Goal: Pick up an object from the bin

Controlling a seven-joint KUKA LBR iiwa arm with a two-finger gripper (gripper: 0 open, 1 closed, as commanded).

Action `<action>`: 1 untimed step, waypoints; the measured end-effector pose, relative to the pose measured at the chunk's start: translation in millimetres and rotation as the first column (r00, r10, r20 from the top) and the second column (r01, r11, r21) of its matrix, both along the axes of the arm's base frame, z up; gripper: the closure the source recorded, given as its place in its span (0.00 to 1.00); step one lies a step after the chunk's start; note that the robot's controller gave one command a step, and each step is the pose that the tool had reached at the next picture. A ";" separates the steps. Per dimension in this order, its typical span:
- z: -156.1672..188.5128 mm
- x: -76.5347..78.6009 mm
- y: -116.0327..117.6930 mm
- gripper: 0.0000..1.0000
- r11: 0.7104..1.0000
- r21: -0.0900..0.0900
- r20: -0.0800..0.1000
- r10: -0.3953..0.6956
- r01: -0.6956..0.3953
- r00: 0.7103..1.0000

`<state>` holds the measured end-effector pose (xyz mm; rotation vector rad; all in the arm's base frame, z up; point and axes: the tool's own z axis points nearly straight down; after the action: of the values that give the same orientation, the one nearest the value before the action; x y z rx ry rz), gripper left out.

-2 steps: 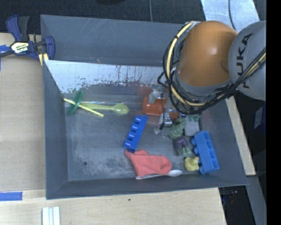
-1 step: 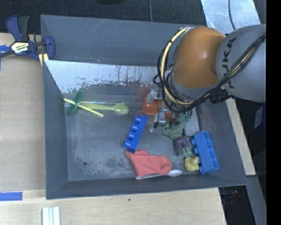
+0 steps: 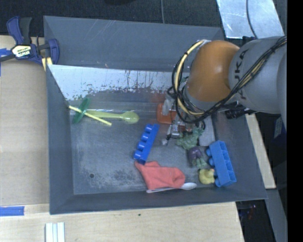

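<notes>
The grey bin point(image 3: 60, 150) has a scuffed floor that is bare down-left of the slim blue brick point(image 3: 146, 142). The arm hides part of the floor up-right of that brick. The end effector point(image 3: 173, 133) is just right of the brick, beside a dark green-and-purple lump point(image 3: 191, 144); whether it is spread or closed cannot be told. A pink cloth point(image 3: 160, 176) lies just below the brick.

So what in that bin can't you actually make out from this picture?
- Orange thing by the back wall: the arm covers part of it in the camera view, so its kind is unclear.
- White piece at the front: the pink cloth lies over most of it.
- Green and purple clump beside the big blue block: too small and tangled to name.
- Little yellow thing by that block: too small to identify.
</notes>
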<state>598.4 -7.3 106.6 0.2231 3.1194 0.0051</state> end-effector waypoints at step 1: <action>-23.8 7.9 41.1 1.00 0.974 -0.003 0.004 0.227 -0.227 0.974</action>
<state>606.3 33.7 82.8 -0.1353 3.1209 0.0044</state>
